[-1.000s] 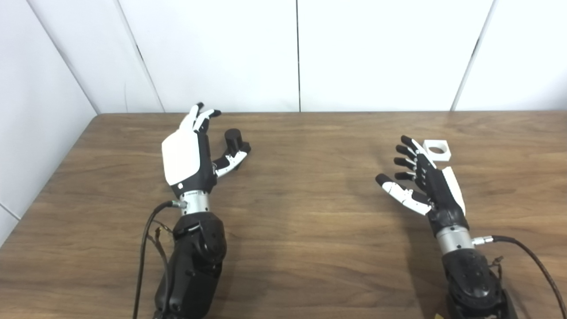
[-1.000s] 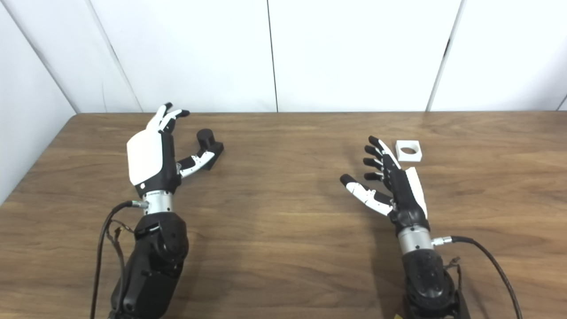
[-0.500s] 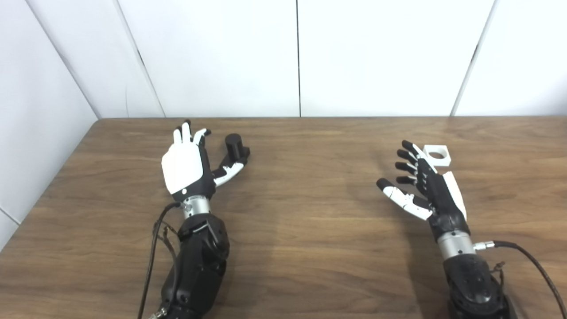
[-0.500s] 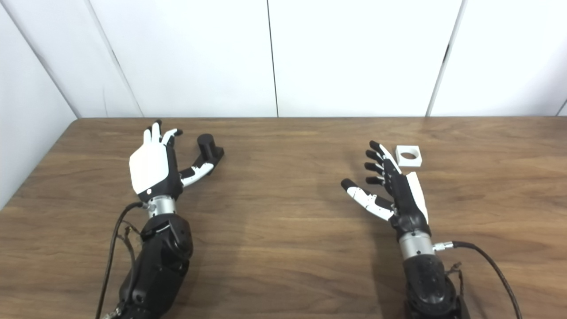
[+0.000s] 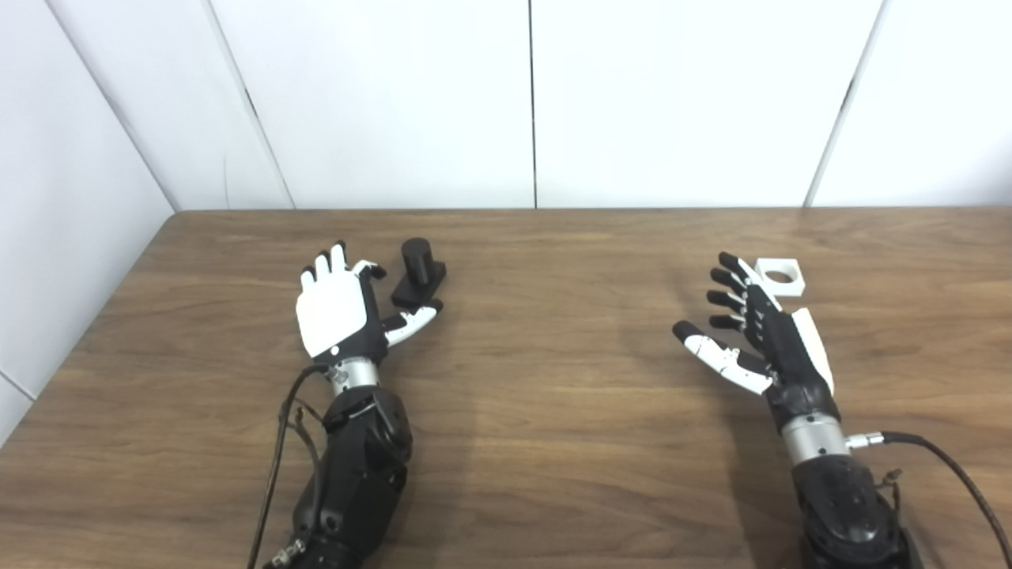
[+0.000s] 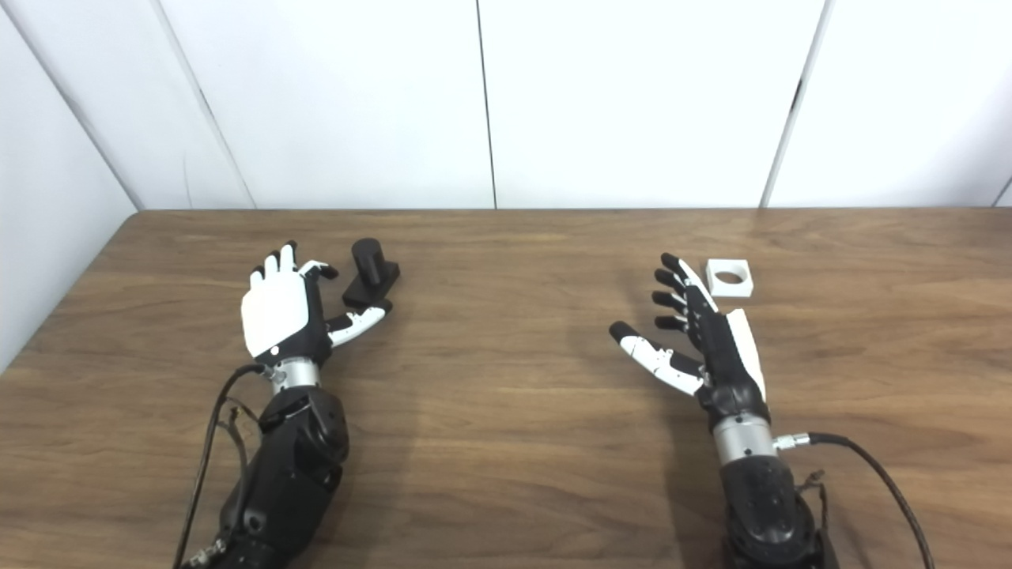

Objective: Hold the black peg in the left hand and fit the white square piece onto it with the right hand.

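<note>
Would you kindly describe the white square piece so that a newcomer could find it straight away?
Start at the wooden table and go to its right half, where the right hand lies open. Just to the right of its index finger, the white square piece lies flat. It is the only loose white thing there, with a round hole through its middle, unlike the black peg on the left.

Looks like a robotics lab or test bench to me. A bare wooden table (image 5: 553,442) is sitting inside a corner of plain white wall panels (image 5: 395,95), so nothing homey is going on. Loose cables (image 5: 273,442) are trailing off the robot arms across the tabletop, and a plain black peg (image 5: 417,273) and white square piece (image 5: 780,275) are lying there like test parts.
</note>
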Robot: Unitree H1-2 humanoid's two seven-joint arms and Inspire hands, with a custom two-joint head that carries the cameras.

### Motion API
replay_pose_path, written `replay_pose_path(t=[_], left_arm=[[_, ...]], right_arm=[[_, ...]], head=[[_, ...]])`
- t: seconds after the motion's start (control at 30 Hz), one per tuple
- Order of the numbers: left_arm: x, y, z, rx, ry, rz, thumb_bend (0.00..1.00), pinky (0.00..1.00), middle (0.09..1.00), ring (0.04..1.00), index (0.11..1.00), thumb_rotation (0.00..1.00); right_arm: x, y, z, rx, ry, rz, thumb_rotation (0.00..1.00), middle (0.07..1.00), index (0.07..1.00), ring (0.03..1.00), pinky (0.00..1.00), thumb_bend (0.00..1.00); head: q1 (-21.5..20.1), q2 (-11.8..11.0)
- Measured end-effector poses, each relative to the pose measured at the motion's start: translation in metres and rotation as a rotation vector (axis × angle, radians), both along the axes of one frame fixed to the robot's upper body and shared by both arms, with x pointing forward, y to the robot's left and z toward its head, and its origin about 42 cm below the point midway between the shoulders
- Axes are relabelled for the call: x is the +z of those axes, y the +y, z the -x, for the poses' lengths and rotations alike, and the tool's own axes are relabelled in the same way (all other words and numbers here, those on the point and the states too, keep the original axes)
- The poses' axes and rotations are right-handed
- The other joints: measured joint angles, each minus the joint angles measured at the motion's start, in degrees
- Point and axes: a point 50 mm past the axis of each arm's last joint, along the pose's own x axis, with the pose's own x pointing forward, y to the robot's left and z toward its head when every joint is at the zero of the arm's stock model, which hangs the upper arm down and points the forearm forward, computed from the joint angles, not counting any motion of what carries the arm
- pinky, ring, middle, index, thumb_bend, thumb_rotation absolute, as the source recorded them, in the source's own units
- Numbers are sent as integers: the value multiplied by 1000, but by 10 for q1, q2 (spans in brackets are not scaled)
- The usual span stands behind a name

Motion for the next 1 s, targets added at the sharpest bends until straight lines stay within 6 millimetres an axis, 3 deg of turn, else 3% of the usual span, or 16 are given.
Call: replay_pose_path(t=[0.17,0.4,0.43,0.5,1.0], left_arm=[[-4,-2,-2,-9,19,7,868,964,956,986,631,516],[-4,-4,-8,-33,-12,42,803,969,888,946,539,294],[-4,-5,-8,-36,-25,52,636,978,884,940,509,170],[-3,-6,-9,-47,-44,61,550,983,873,928,494,103],[2,-12,-12,-73,-94,93,520,989,843,899,485,70]], right_arm=[[0,0,0,-2,-1,-1,355,879,911,815,696,608],[0,0,0,-3,0,-2,374,881,914,824,721,601],[0,0,0,-4,0,-2,379,878,913,820,713,603],[-1,0,1,-5,1,0,379,878,914,819,707,602],[-2,-3,2,-12,4,2,405,873,911,819,704,598]], head=[[-1,0],[-2,4],[-1,4],[-1,4],[-5,9]])
